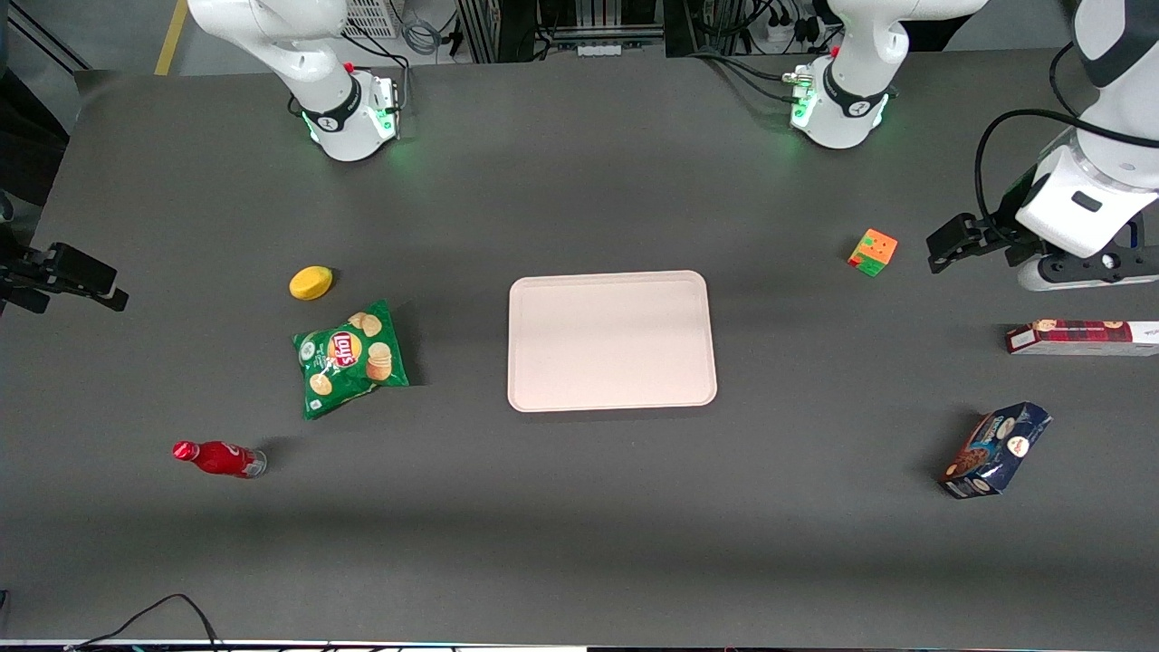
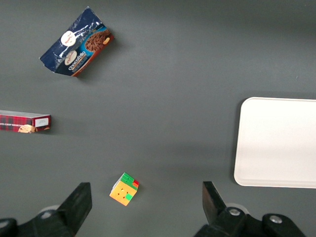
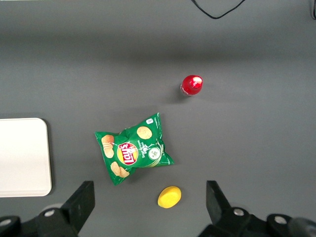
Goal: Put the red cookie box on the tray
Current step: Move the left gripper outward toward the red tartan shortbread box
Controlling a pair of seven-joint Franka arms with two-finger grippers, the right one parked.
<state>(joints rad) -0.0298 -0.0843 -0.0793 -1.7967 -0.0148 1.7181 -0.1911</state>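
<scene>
The red cookie box (image 1: 1082, 337) (image 2: 24, 122), a long tartan carton, lies flat at the working arm's end of the table and is partly cut off by the picture's edge. The pale pink tray (image 1: 611, 340) (image 2: 276, 143) sits bare at the table's middle. My left gripper (image 1: 951, 244) (image 2: 146, 207) hangs open above the table, with nothing between its fingers. It is farther from the front camera than the box and well apart from it.
A colour cube (image 1: 873, 252) (image 2: 124, 188) rests on the table beneath the gripper's span. A dark blue cookie bag (image 1: 996, 450) (image 2: 76, 48) lies nearer the front camera than the box. Toward the parked arm's end are a green chips bag (image 1: 351, 358), a yellow fruit (image 1: 311, 282) and a red bottle (image 1: 219, 459).
</scene>
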